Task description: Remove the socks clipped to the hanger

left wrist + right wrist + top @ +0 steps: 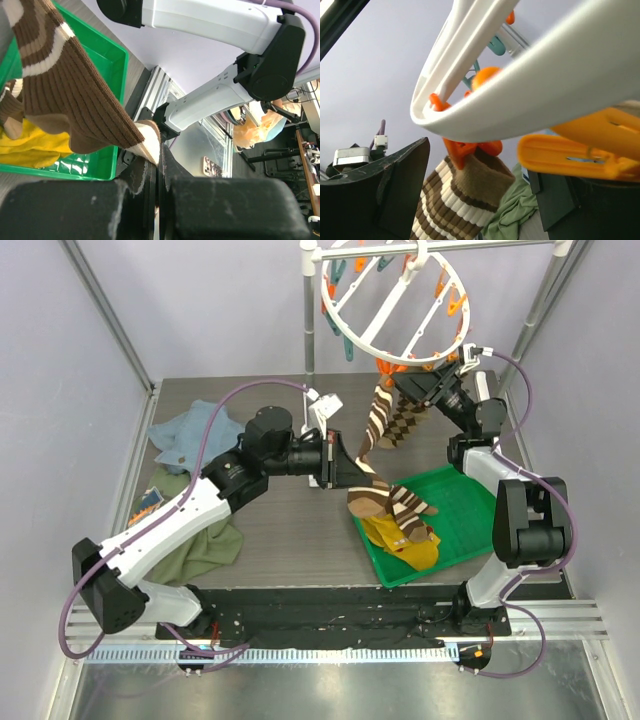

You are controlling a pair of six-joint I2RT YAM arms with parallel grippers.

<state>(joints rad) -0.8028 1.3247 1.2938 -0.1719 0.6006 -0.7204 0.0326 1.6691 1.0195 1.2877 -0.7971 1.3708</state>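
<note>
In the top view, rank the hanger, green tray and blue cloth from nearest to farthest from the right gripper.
1. hanger, just above the open right gripper, at the back right.
2. green tray, lower down, near right.
3. blue cloth, far across on the left.

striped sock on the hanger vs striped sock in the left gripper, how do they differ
The hanging striped sock dangles upright from an orange clip on the hanger; the held striped sock is still clipped to it too, trailing onto the green tray. The held striped sock is pinched in the left gripper's shut jaws; the hanging striped sock is ungripped, with the right gripper's open jaws flanking its clip. Both are brown with white stripes.
</note>
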